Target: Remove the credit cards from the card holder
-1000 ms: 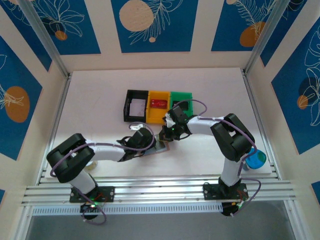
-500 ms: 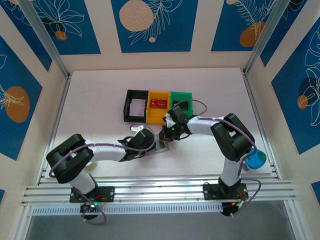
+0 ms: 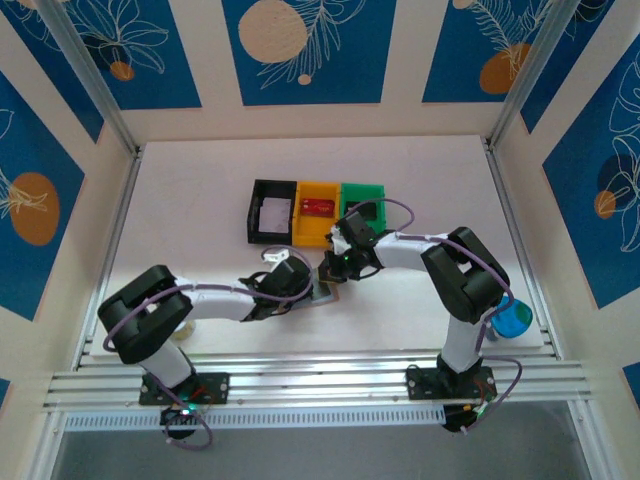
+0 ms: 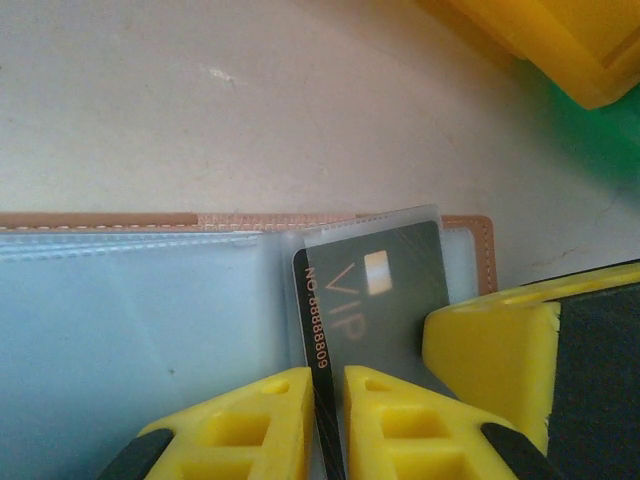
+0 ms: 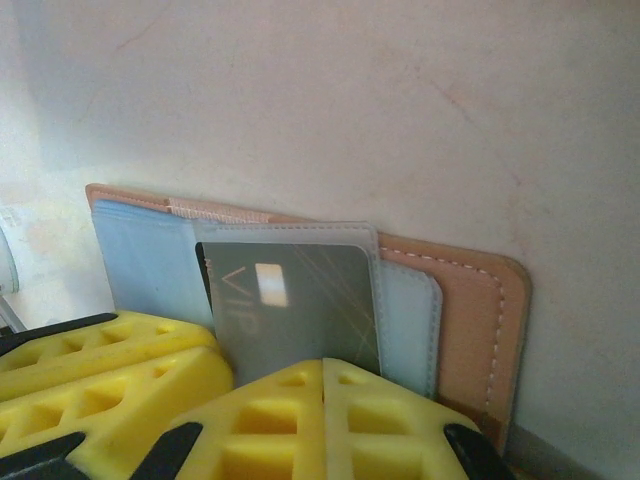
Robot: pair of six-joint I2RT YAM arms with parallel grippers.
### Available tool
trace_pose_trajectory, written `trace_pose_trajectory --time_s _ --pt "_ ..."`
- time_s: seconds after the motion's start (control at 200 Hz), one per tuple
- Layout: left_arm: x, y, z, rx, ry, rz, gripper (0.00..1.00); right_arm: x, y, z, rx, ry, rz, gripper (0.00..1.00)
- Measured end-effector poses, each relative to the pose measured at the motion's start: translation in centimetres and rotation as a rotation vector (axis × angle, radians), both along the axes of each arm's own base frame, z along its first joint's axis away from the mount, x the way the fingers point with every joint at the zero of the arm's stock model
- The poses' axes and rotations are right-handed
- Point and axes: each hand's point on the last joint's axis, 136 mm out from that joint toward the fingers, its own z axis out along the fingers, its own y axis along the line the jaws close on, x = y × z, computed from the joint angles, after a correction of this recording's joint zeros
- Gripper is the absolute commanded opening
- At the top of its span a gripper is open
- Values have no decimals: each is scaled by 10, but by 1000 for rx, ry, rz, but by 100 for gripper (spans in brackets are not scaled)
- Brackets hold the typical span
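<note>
The tan card holder (image 3: 323, 293) lies open on the table between both grippers. In the left wrist view its grey-blue clear pockets (image 4: 130, 320) face up. A black credit card (image 4: 385, 290) marked VIP sticks partly out of one clear pocket. My left gripper (image 4: 328, 385) is part open around that card's long edge, one yellow finger on each side. My right gripper (image 5: 323, 372) is shut, its tips pressed together on the pocket just below the card (image 5: 300, 295). The holder's tan flap (image 5: 480, 310) lies to the right.
Three small bins stand in a row behind the holder: black (image 3: 272, 212), yellow (image 3: 317, 225) with a red card (image 3: 318, 207) in it, and green (image 3: 364, 203). A blue round object (image 3: 513, 320) sits by the right arm's base. Open table lies to the far left and right.
The left wrist has crept slightly to the right along the holder. The right arm and the holder have stayed put.
</note>
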Motion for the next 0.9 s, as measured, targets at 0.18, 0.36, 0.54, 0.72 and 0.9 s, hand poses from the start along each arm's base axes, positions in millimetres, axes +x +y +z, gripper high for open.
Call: trace_pose_trajectory --time_s 0.18,0.36,0.54,0.72,0.9 --pt "1 0 0 5 -2 4 16 0 0 0 0 0 -1 0" --pt "1 0 -2 10 -2 4 15 0 0 0 0 0 -1 0" --pt "1 -1 -2 14 -4 6 10 0 0 0 0 1 -1 0" --pt "3 1 -1 22 -16 14 0 1 0 0 1 -1 0 0" --pt "4 3 2 20 -28 22 0 1 2 0 11 0 3 0"
